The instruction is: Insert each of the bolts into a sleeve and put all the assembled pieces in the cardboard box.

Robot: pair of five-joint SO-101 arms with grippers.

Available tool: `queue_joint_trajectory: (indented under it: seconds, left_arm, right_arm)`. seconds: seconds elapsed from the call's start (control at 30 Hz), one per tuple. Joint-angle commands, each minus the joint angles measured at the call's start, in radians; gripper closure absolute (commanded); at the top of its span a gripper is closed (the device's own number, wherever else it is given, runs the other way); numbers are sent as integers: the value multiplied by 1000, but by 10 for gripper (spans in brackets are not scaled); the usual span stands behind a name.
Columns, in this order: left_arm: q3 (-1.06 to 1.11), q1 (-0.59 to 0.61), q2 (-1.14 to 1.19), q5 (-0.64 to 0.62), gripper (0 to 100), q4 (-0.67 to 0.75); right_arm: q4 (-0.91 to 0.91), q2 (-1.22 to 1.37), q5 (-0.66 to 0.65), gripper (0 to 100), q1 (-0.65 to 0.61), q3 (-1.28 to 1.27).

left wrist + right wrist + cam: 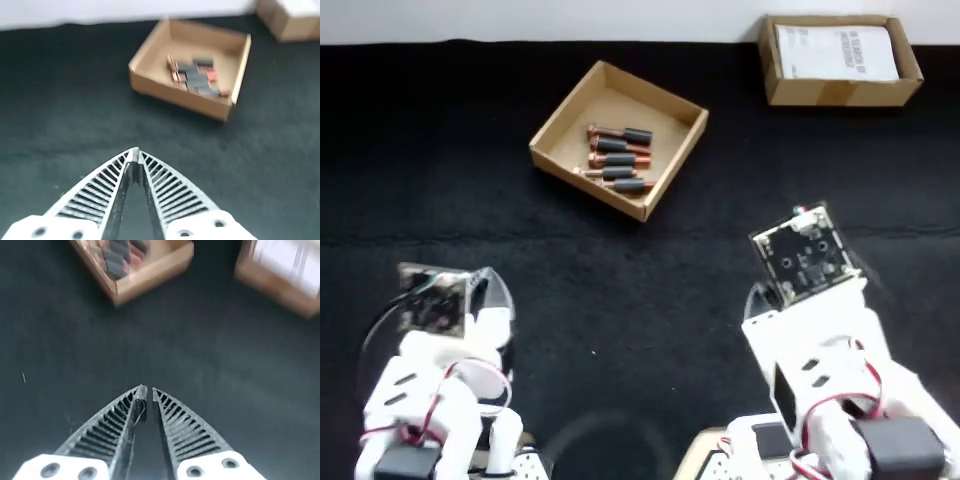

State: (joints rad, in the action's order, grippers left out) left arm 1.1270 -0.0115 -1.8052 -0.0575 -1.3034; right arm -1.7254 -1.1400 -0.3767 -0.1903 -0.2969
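Observation:
The open cardboard box (567, 103) sits at the middle back of the black table. Inside it lie several copper bolts, each in a dark sleeve (618, 158). No loose bolt or sleeve shows on the cloth. My left gripper (135, 153) is shut and empty, hovering over bare cloth well short of the box (175, 96), where the assembled pieces (196, 76) show. My right gripper (148, 390) is also shut with nothing in it, back from the box's corner (150, 275) and the sleeved bolts (120, 252). Both arms are moving above the table's front part, the left arm (440, 350) and the right arm (820, 330).
A second cardboard box (840, 92) holding a white printed sheet stands at the back right corner, also seen as a box (287, 22) and a box (280, 285) in the wrist views. Black cloth (640, 290) stretches between the arms and the boxes.

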Motion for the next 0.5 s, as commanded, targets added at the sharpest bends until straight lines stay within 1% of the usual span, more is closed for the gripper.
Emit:
queue_joint_trajectory:
  seconds: [0.0, 0.17, 0.3, 0.37, 0.4, 0.47]
  left_arm:
    - [116, -27, -1, 3, 992, 21]
    - [265, -21, -1, 8, 992, 101]
    - [394, -21, -1, 8, 992, 226]
    - [455, -21, -1, 8, 992, 295]
    - [484, -21, -1, 8, 992, 324]
    - [532, -21, -1, 8, 992, 359]
  right_arm:
    - [108, -82, 12, 991, 99, -289]
    - [303, -205, 12, 991, 160, -711]
    - [429, -294, 12, 991, 162, -1049]
    - [479, -340, 12, 991, 162, -1162]
    - [499, -357, 32, 991, 162, -1175]
    - [509, -395, 124, 991, 160, -1194]
